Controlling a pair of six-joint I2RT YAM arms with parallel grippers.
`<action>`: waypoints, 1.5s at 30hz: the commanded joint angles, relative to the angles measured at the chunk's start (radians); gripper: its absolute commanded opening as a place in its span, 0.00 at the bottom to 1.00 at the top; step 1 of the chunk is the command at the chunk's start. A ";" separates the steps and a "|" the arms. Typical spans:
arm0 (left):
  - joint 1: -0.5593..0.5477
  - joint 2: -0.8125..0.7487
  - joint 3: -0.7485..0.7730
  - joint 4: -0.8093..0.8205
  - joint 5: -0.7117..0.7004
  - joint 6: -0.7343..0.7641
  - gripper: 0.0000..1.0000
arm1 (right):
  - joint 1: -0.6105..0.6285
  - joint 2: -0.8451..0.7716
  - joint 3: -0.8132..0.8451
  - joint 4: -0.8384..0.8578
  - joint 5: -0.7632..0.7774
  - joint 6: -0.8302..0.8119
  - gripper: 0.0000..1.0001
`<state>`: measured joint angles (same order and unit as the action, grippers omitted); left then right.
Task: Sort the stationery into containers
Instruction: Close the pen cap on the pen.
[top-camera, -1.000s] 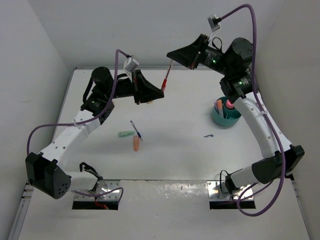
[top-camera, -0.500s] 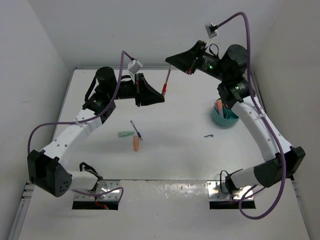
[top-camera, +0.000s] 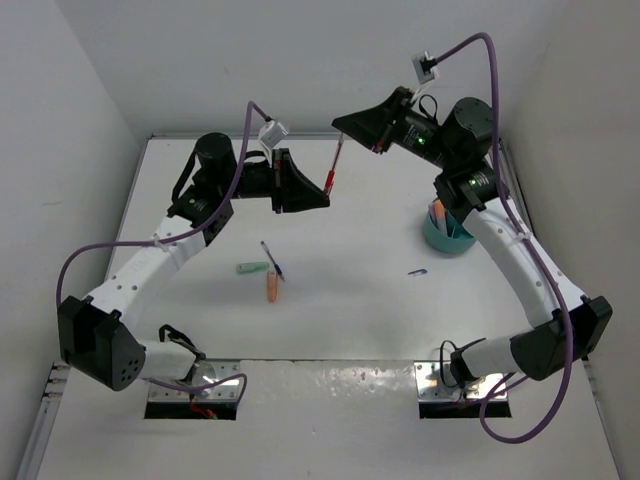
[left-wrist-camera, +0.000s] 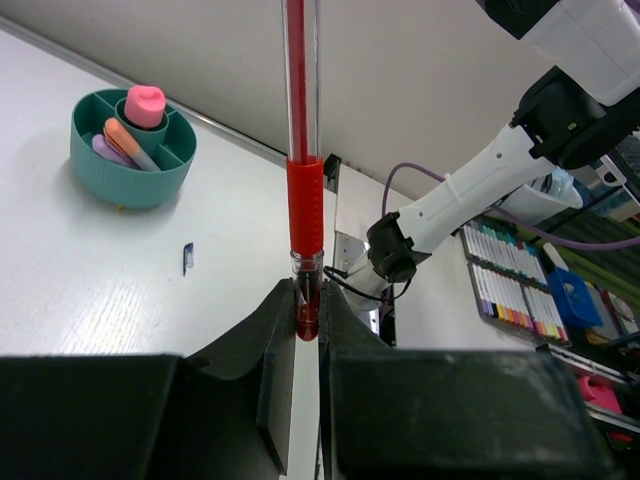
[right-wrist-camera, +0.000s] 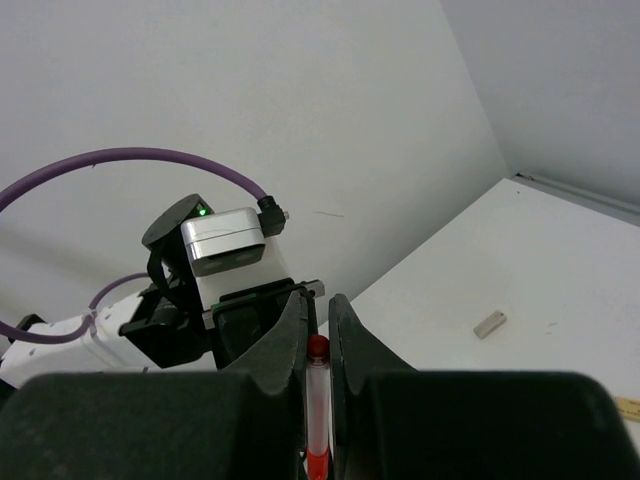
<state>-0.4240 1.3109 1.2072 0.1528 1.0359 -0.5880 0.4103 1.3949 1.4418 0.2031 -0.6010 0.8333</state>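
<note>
Red-orange pen (top-camera: 333, 165): near-upright, airborne; lower end pinched in left tool (top-camera: 323, 188), upper end in right tool (top-camera: 341, 127); teal cup (top-camera: 445, 244) nearer right arm.

The left arm (top-camera: 150, 262) and the right arm (top-camera: 520, 258) are white with black joints. A purple cable (top-camera: 72, 264) loops off each, and a tiny green light (right-wrist-camera: 203, 211) glows.

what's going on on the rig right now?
Both arms hold one red pen in the air above the table. The left fingers are shut on its lower end and the right fingers on its upper end. It looks like a hand-over; which way is unclear. The teal cup holds a pink marker and a few other pieces. A mint stub, orange stub, blue pen and purple piece lie on the table.
</note>
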 joint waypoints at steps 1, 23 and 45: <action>0.002 -0.019 0.115 0.202 -0.059 -0.018 0.00 | 0.056 0.009 -0.057 -0.140 -0.128 -0.028 0.00; 0.005 -0.001 0.192 0.241 -0.051 -0.003 0.00 | 0.078 0.007 -0.103 -0.177 -0.143 -0.056 0.00; -0.005 -0.042 0.111 0.131 -0.065 0.045 0.00 | 0.036 0.019 -0.012 -0.200 -0.138 -0.092 0.00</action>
<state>-0.4244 1.3506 1.2907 0.0910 1.0718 -0.5571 0.4232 1.3727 1.4460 0.2119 -0.5671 0.7712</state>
